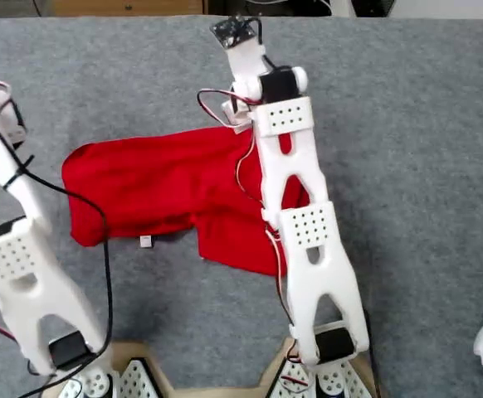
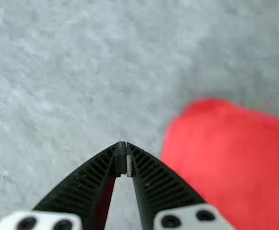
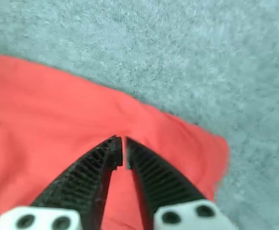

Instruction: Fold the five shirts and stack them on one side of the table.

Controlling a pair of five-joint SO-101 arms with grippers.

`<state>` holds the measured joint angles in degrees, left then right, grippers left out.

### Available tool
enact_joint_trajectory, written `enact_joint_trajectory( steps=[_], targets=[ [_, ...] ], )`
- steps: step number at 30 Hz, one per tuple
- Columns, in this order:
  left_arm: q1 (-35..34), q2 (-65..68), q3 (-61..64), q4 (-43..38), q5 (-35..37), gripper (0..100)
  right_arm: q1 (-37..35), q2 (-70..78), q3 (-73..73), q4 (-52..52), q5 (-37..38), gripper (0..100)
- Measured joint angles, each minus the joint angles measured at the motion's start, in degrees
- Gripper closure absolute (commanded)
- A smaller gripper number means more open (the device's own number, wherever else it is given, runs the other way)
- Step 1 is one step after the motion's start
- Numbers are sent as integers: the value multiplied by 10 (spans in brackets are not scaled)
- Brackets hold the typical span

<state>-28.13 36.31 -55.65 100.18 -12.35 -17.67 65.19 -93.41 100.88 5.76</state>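
Grey table (image 1: 424, 166), one red shirt (image 1: 158, 186); left gripper (image 2: 122, 158), right gripper (image 3: 120, 147) closed

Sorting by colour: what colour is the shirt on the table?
The shirt is red; clearest in high view.

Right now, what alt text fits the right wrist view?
The right tool, black and shut, hangs over a red shirt close to the shirt's edge. The grey table cover stretches beyond the shirt.

This looks like a robotics lab bench. Two white printed arms (image 1: 300, 224) with bare wires (image 1: 217, 99) stand on plywood mounts (image 1: 134, 348) at the near edge of a grey felt-covered tabletop (image 1: 407, 124).
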Motion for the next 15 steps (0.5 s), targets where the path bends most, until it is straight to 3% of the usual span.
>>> enact_joint_trajectory(
  steps=[8,15],
  targets=[
    [103,-226,371,-34,0,980,2,-82,30,6,85,857],
    [145,-457,723,-177,-43,980,-3,-267,290,6,103,853]
  ],
)
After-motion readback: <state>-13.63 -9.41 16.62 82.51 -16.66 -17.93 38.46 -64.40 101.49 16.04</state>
